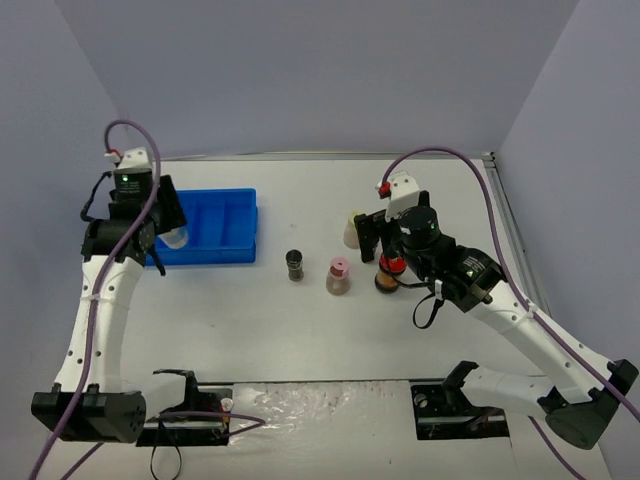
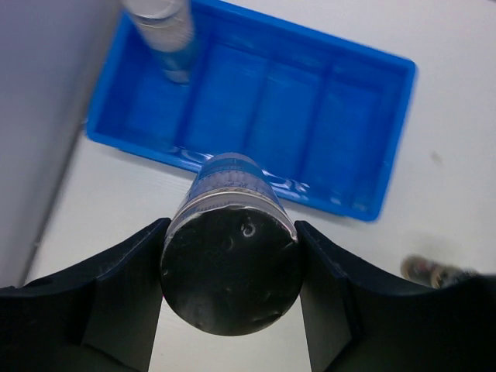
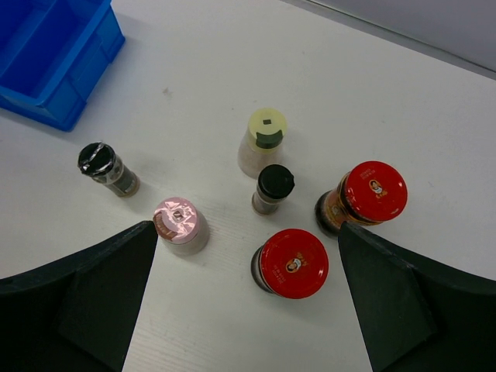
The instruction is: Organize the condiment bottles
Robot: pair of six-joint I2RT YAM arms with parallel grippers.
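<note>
Okay so, the left claw (image 2: 231, 236) is pinching a blue-label jar (image 2: 231, 271), one finger on each side, and holds it above the near wall of the blue bin (image 2: 353, 124). A second blue-label jar (image 2: 172, 39) already stands in the far left corner compartment.

The right claw (image 3: 246, 256) is spread wide with nothing in it, over the leftovers on the desk (image 3: 232, 54): a yellow-green-capped jar (image 3: 266, 128), a small black-capped jar (image 3: 274, 183), two red-lidded jars (image 3: 293, 262) (image 3: 373, 191), a pink-capped jar (image 3: 178, 217) and another black-capped jar (image 3: 99, 159) off to the side.

What worries me is the left side. From the wrist view the held jar looks lined up with the bin's rim, not properly inside a compartment. If it lets go there, the base could catch the wall and the jar tips out onto the desk. It probably needs to go further in first.

The right side isn't safe either. The red pair, the small black one and the yellow-green one are packed close. A wide finger coming down around any of them could easily knock a neighbour over, and the skinny black one looks the most tippy.
</note>
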